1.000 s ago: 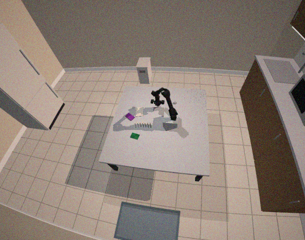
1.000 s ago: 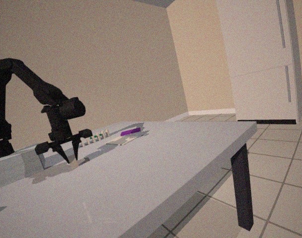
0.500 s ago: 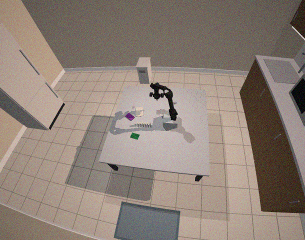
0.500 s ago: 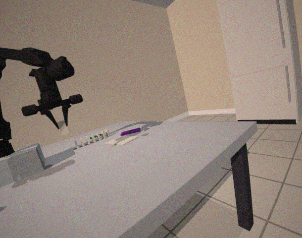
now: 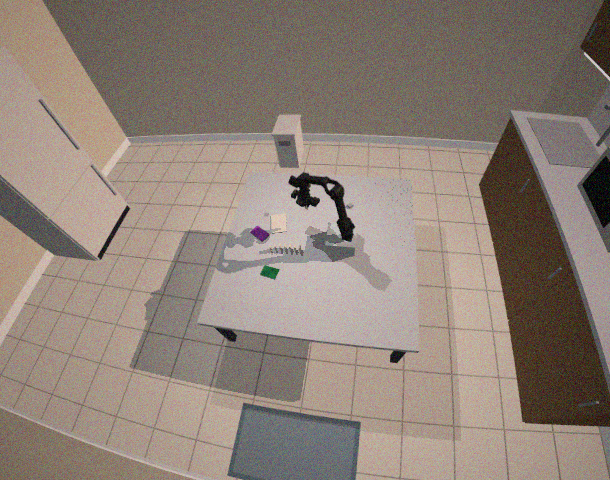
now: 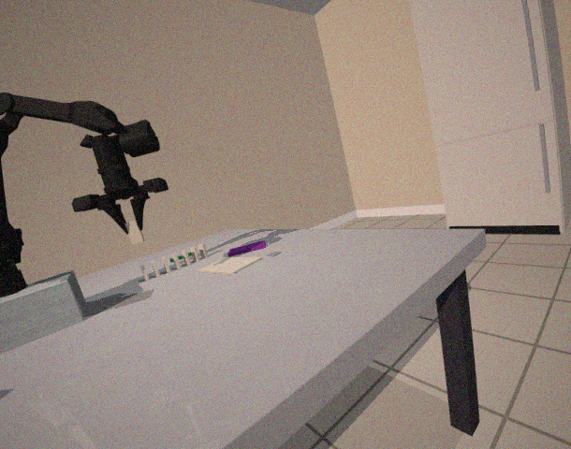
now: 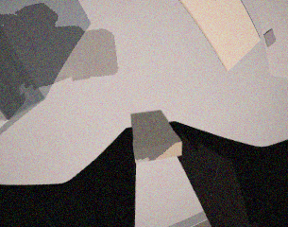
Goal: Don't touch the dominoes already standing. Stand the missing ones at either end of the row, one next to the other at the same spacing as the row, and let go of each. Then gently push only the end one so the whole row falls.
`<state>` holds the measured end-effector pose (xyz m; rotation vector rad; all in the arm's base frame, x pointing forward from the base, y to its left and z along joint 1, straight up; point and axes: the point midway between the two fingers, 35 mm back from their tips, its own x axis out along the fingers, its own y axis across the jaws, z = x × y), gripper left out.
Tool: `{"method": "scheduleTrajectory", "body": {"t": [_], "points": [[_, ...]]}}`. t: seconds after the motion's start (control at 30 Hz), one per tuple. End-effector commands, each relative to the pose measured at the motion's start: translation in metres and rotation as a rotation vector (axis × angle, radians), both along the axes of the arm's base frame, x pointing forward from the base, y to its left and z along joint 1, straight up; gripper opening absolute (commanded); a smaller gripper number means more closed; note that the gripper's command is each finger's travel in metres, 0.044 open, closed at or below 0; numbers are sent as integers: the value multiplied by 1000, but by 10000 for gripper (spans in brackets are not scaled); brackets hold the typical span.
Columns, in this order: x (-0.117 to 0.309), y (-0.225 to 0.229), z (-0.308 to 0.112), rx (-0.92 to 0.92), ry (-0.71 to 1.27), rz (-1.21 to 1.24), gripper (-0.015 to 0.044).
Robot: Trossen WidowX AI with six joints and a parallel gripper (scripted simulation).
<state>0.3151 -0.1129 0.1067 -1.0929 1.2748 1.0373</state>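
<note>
My gripper [image 5: 306, 207] [image 6: 134, 228] [image 7: 151, 130] is shut on a pale domino [image 6: 135, 235] [image 7: 155, 134], whose lower end sticks out below the fingertips. It is held above the table, clear of the surface, and looks slightly tilted in the exterior view. Several pale dominoes stand in a spaced row, with one end domino [image 6: 155, 268] near the arm's side and another [image 6: 202, 251] towards the far end. The row is small in the top view, lying lower left of the gripper. The row is out of the wrist view.
A cream flat sheet [image 5: 278, 223] [image 6: 232, 265] [image 7: 224, 28] and a purple block [image 5: 260, 233] [image 6: 247, 249] lie on one side of the row, a green flat piece [image 5: 269, 271] on the other. A small grey piece [image 5: 266, 213] [image 6: 274, 253] [image 7: 269, 37] lies beyond the sheet. A grey box [image 6: 34, 309] stands near the arm base.
</note>
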Motion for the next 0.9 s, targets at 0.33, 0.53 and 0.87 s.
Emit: {"method": "scheduleTrajectory", "body": {"t": [0.33,0.53,0.87], "points": [[-18,155,-3,37,6,-725,107],[-40,200,-5,45,7,-972,107],[-66,238,-6,51,9,-1204,107]]}}
